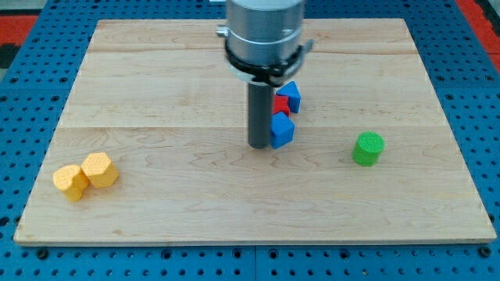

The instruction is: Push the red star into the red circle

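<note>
My tip [258,144] rests on the wooden board [156,78] near its middle. It touches the left side of a blue block [282,130]. Just above that block a red block [280,104] shows only in part, its shape hidden by the rod; I cannot tell if it is the star or the circle. Another blue block [291,95] sits at its upper right. The three blocks form a tight cluster to the right of the rod. No second red block is visible.
A green cylinder [367,148] stands alone at the view's right. Two yellow blocks [86,176] sit side by side at the lower left. The arm's grey body [264,35] hides part of the board's top middle.
</note>
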